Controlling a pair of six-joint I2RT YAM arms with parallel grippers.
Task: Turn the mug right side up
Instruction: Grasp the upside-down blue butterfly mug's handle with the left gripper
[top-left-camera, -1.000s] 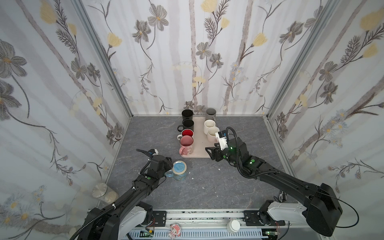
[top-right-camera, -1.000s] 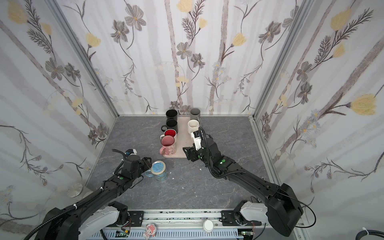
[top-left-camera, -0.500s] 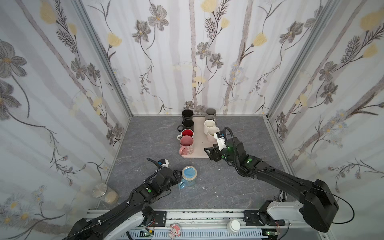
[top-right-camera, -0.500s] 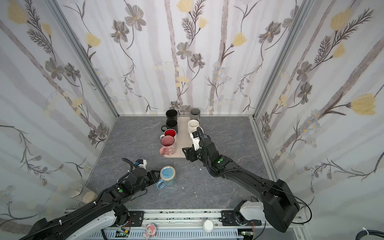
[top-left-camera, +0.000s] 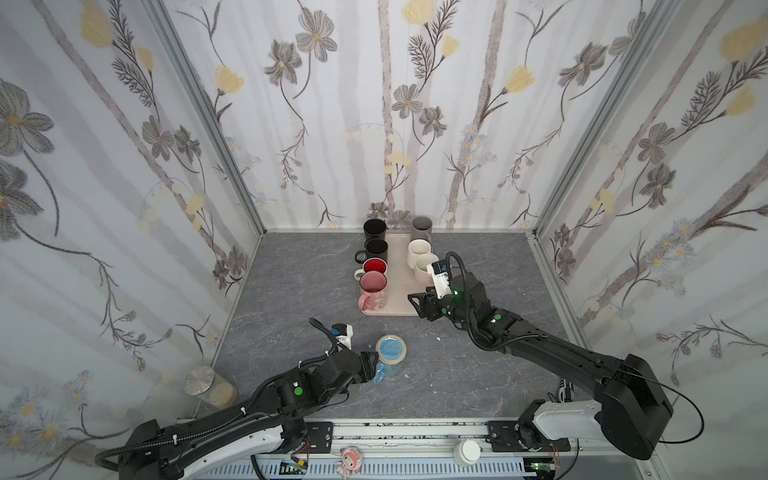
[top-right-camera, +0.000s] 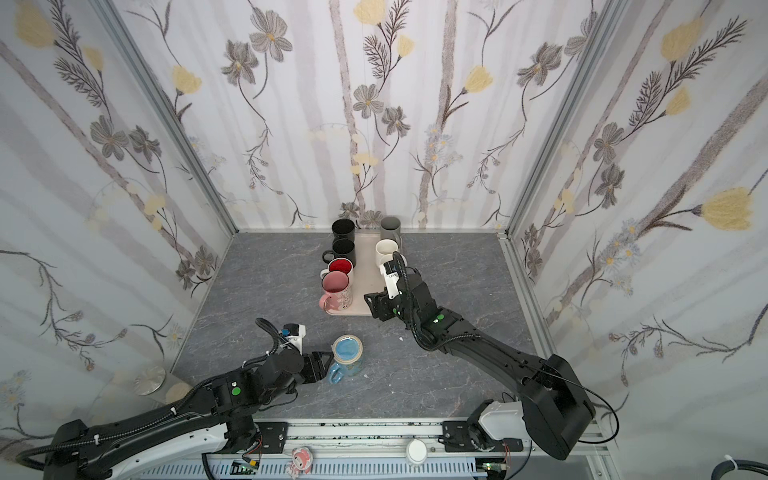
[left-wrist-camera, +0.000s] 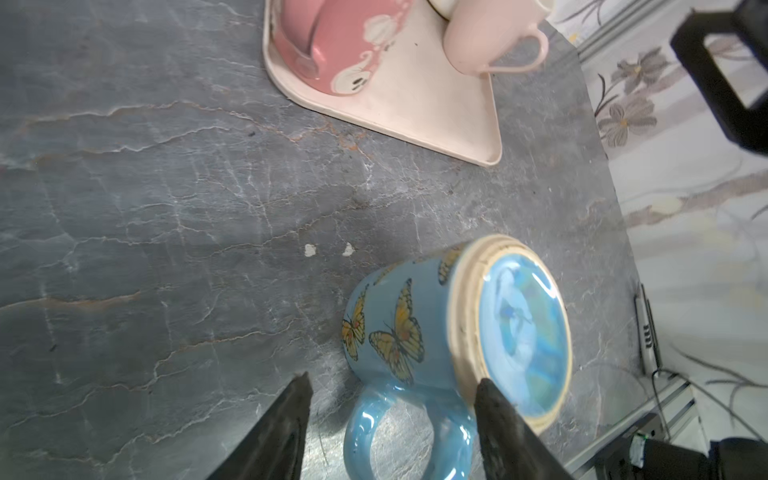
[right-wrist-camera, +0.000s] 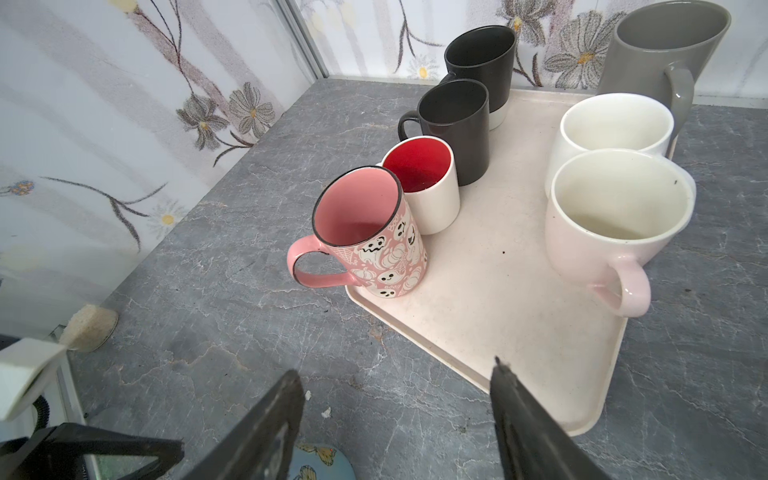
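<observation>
left gripper (left-wrist-camera: 392, 379): jaws apart, empty, either side of the handle (left-wrist-camera: 365, 424)
mug (left-wrist-camera: 399, 328): just ahead on the table, base up, axis vertical, handle facing this gripper
nearer arm: left; right gripper (right-wrist-camera: 397, 370) agape by the tray (right-wrist-camera: 478, 299), well apart

Bright, even light; soft shadows; wrist views' edges perhaps blurred.

"BOO!" on the pink ghost mug (right-wrist-camera: 386, 257)
</observation>
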